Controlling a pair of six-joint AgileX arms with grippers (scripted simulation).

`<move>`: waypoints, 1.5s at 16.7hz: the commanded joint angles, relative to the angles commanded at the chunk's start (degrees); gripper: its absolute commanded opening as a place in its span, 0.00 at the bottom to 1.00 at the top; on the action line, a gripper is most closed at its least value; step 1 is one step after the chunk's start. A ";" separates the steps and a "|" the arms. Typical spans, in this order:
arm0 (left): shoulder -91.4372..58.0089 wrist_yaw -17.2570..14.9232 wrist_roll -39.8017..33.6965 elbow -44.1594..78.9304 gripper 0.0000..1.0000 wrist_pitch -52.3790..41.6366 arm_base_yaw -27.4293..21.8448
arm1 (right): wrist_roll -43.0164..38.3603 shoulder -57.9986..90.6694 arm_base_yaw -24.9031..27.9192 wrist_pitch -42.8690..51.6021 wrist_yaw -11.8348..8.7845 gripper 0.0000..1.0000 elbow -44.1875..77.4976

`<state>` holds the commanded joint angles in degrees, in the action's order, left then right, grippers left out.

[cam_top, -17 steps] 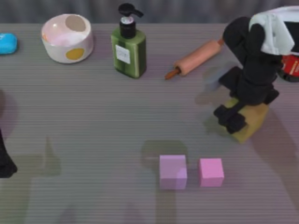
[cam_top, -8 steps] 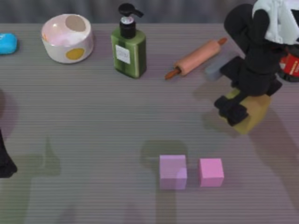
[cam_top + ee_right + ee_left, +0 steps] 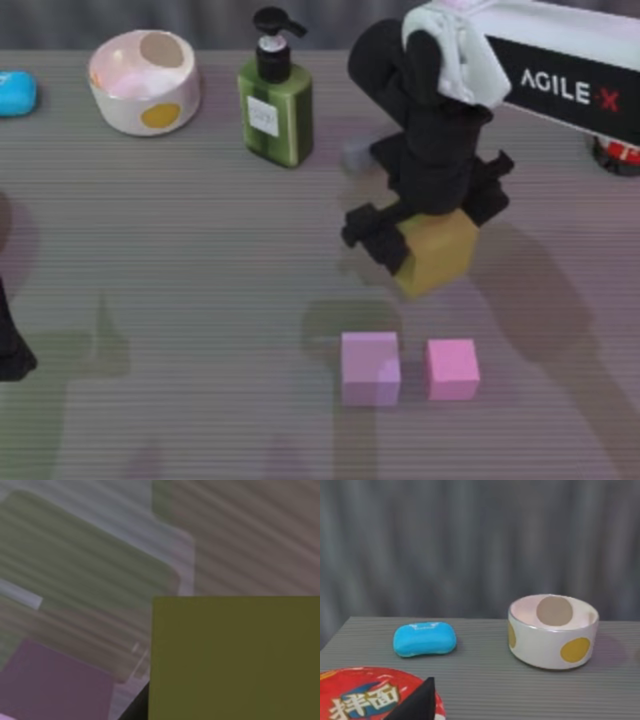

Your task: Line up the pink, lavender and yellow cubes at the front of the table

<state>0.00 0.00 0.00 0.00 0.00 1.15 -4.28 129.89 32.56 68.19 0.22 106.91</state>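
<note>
Mustard-yellow cube (image 3: 438,252) clamped in the right gripper (image 3: 420,225), carried above the table (image 3: 180,260).

It hangs just behind the lavender cube (image 3: 370,368), which sits near the table's front edge with the pink cube (image 3: 452,368) close on its right. Left gripper (image 3: 12,345) is parked far to the lavender cube's left; I cannot tell how its fingers stand.
</note>
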 joint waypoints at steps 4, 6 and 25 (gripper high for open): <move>0.00 0.00 0.00 0.00 1.00 0.00 0.00 | -21.68 5.33 8.98 5.07 0.03 0.00 9.22; 0.00 0.00 0.00 0.00 1.00 0.00 0.00 | -32.20 7.59 13.32 7.30 0.07 0.00 13.65; 0.00 0.00 0.00 0.00 1.00 0.00 0.00 | -51.87 11.76 22.71 -0.24 0.45 0.00 13.29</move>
<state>0.00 0.00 0.00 0.00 0.00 1.15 -56.15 141.65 55.27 67.95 0.67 120.19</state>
